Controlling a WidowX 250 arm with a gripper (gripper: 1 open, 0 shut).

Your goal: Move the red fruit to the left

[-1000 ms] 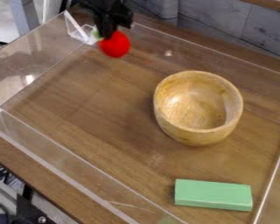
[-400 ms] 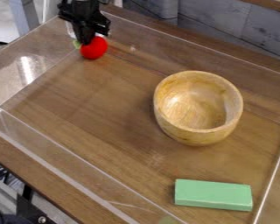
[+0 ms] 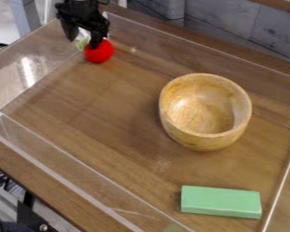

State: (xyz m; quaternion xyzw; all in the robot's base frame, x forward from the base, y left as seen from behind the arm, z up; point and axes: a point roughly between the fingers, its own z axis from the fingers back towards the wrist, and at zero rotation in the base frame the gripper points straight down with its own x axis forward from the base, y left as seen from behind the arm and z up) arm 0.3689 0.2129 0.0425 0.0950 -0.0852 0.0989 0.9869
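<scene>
The red fruit (image 3: 99, 52) is a small bright-red ball lying on the wooden table surface (image 3: 87, 127) in the far left corner. My black gripper (image 3: 86, 37) hangs right above and slightly left of it. Its fingers are spread apart and the gripper is open, with the fruit just below the fingertips and no longer pinched. The fruit's green top can just be made out.
A round wooden bowl (image 3: 205, 111) stands right of centre. A flat green rectangular block (image 3: 221, 201) lies near the front right. Clear plastic walls (image 3: 44, 41) ring the wooden surface, and one runs close behind the gripper.
The gripper carried the fruit leftward and down to the table, then opened its fingers; the fruit now rests on the wood.
</scene>
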